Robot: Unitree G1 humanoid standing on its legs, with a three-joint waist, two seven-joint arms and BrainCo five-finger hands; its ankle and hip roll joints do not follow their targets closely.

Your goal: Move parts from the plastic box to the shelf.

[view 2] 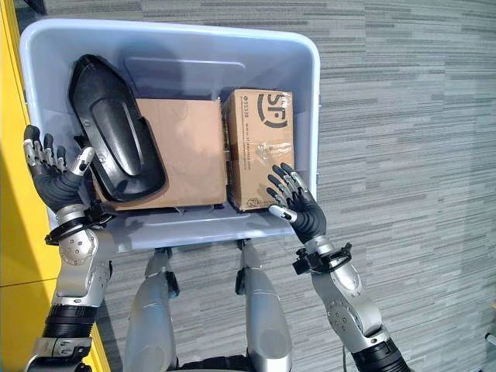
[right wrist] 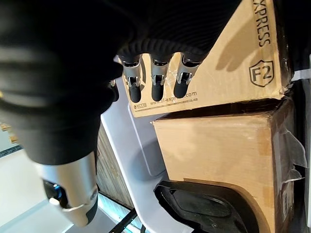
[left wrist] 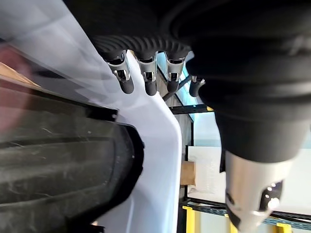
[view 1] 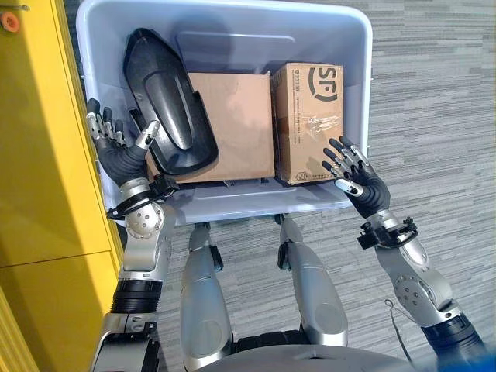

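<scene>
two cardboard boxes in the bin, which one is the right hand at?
The printed cardboard box on the robot's right side of the plastic box. The right hand hovers open at its near corner; the plain cardboard box lies partly under the black part.

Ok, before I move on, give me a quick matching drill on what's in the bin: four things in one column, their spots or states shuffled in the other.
Things:
1. black moulded part
2. printed cardboard box
3. plain cardboard box
4. right hand

Places or states:
A. middle of the plastic box, partly under the black part
B. open, at the printed box's near corner
C. robot's left side of the bin, beside the open left hand
D. robot's right side of the bin

Pairs: 1-C, 2-D, 3-A, 4-B
</scene>
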